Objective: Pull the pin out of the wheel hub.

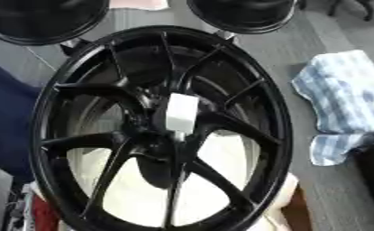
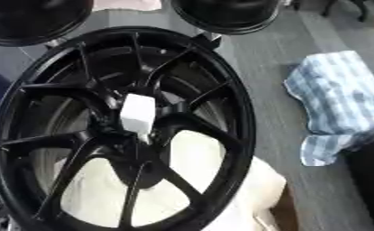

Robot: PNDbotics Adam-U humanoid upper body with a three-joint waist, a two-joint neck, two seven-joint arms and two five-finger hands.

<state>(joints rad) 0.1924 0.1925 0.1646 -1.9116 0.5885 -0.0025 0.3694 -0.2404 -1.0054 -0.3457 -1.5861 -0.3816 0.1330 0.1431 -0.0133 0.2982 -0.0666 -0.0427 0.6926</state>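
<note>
Wheel hub (image 1: 154,135) stands tilted with a white block-shaped pin (image 1: 181,113) at its centre; no hand shows.

A grey floor (image 1: 268,54) carries a large black wheel (image 1: 160,131), which rests on a cream cloth (image 2: 253,189). To the right of the wheel lies a crumpled blue-and-white checked cloth (image 1: 344,101); behind it stand two more black wheels (image 1: 241,16).

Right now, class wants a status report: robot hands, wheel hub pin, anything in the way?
No robot hand in either view. White pin still seated at centre of black wheel hub. Nothing blocking the pin. Blue checked cloth lies off to the right.
</note>
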